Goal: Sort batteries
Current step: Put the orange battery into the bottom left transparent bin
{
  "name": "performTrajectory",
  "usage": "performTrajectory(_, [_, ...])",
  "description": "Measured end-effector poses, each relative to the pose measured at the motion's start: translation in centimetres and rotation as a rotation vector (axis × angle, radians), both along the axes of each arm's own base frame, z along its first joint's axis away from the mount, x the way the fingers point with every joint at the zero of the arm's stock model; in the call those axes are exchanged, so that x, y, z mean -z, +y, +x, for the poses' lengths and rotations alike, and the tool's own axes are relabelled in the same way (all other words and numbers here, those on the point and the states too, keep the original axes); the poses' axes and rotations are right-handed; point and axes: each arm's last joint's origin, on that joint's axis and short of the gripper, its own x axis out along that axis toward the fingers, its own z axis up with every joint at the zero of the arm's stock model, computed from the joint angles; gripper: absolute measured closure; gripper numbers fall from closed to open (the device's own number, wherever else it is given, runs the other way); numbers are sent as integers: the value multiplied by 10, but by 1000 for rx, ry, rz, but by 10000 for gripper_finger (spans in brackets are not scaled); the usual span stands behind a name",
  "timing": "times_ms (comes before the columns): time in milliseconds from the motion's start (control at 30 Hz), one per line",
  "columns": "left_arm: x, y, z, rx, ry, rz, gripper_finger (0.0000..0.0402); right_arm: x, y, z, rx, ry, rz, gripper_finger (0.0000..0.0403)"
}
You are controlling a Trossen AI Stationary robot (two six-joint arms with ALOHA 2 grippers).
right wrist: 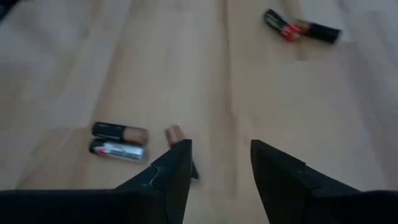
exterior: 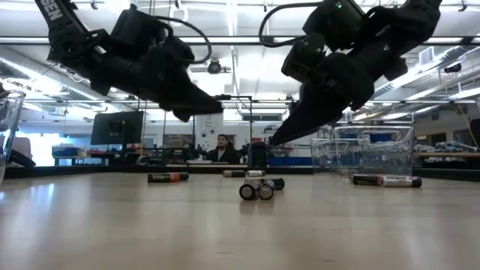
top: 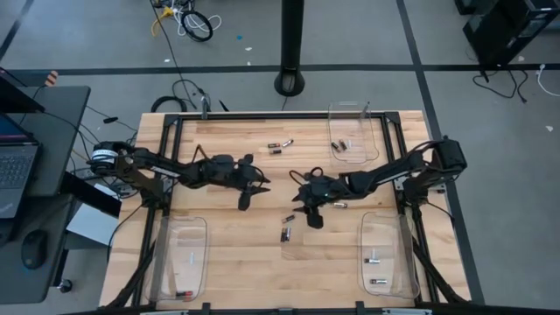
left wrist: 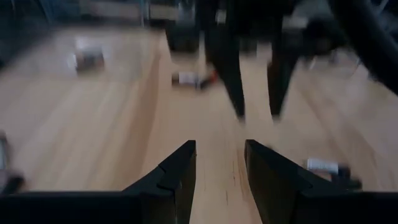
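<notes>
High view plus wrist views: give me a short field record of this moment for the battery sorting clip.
left pincer: open, empty, above table centre
right pincer: open, empty, over loose batteries
loose batteries: three near centre; three toward far edge
trays: far right tray holds batteries; near right tray holds two; near left tray holds two

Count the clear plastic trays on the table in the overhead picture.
3: one tray at the far right, one at the near left, one at the near right. None seems hidden.

Eleven batteries (top: 285, 234); three trays (top: 388, 254)
</notes>
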Motion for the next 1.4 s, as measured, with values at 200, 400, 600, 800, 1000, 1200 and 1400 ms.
performTrajectory(200, [9, 0, 2, -17, 312, -58, 257, -13, -4, -10, 53, 30, -37, 228])
performTrajectory(400, [11, -10, -6, -41, 629, -86, 257, -17, -5, -14, 71, 40, -57, 227])
performTrajectory(600, [8, -19, -13, -130, 826, -43, 256, -17, -5, -14, 64, 41, -66, 228])
performTrajectory(800, [9, -21, -14, -198, 845, -37, 256, -17, -3, -14, 53, 40, -71, 228])
performTrajectory(1000, [12, -20, -14, -214, 838, -55, 256, -19, 2, -28, 82, 186, -67, 228])
performTrajectory(1200, [4, -19, -7, -215, 771, -21, 256, -37, 0, -53, 270, 392, 42, 230])
performTrajectory(1400, [-2, -19, 4, -194, 647, -5, 256, -25, -1, -52, 322, 471, 73, 233])
